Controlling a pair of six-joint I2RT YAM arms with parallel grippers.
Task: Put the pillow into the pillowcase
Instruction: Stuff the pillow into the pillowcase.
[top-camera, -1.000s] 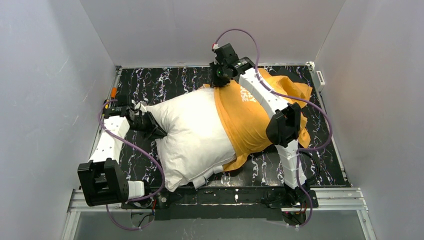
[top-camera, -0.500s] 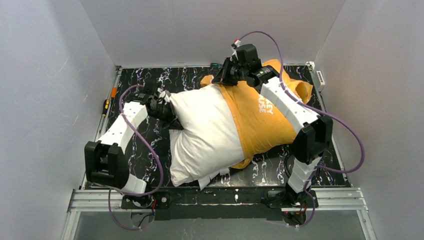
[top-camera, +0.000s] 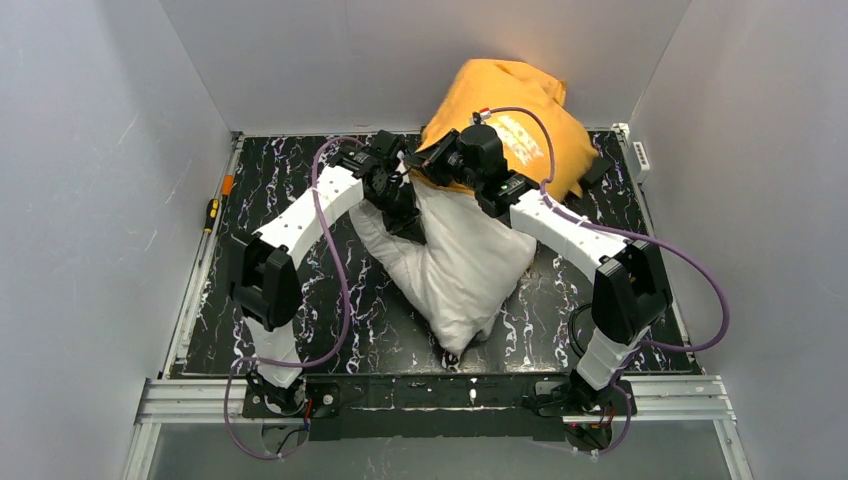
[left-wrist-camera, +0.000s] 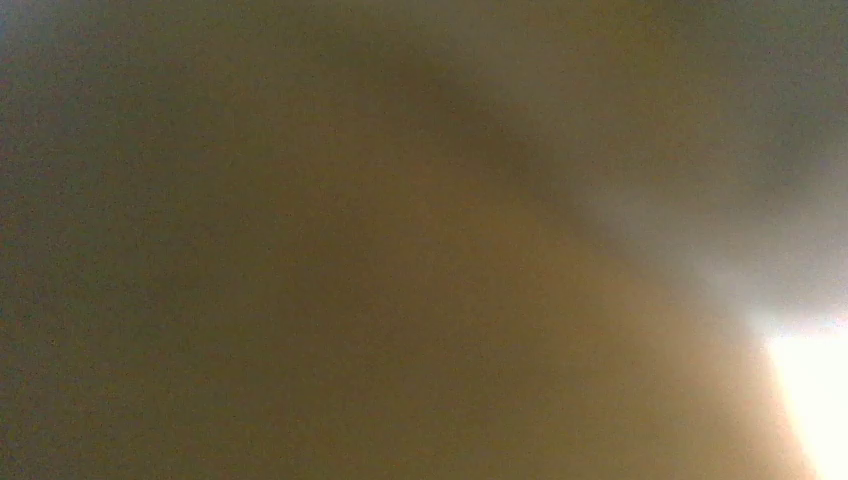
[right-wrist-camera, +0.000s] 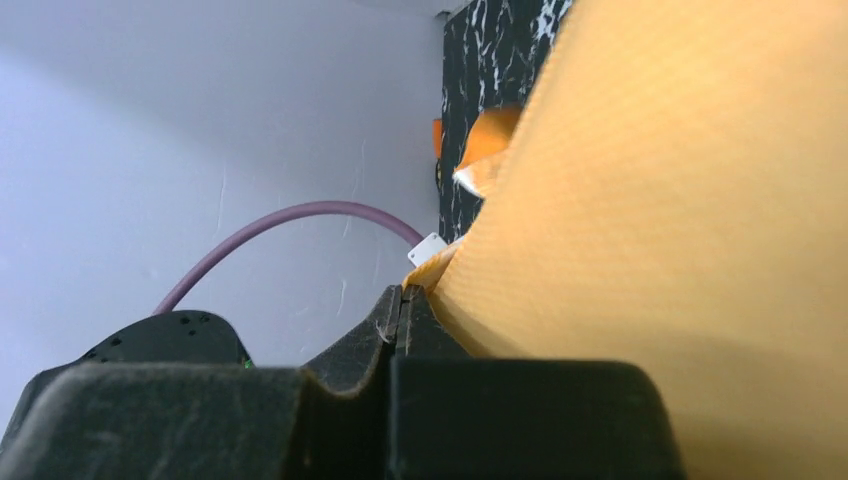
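The orange pillowcase (top-camera: 505, 115) is lifted at the back of the table, bunched up against the rear wall. The off-white pillow (top-camera: 455, 265) hangs out of it, one corner pointing down toward the front edge. My right gripper (top-camera: 437, 160) is shut on the pillowcase's open edge; in the right wrist view its jaws (right-wrist-camera: 403, 292) pinch orange cloth (right-wrist-camera: 680, 250) in front of a white part of my left arm. My left gripper (top-camera: 403, 200) is shut on the pillow's upper left edge. Dim brownish fabric (left-wrist-camera: 400, 250) fills the left wrist view and hides the fingers.
The black marbled table (top-camera: 290, 180) is boxed in by grey walls on three sides. A screwdriver (top-camera: 212, 210) and an orange tool (top-camera: 228, 185) lie at the left edge. A white power strip (top-camera: 641, 155) sits at the right edge. Purple cables (top-camera: 335, 260) loop off both arms.
Both arms swung toward the back centre and rose, lifting pillow and pillowcase off the table. The pillow turned from lying flat to hanging corner-down. The left gripper shut early in this second.
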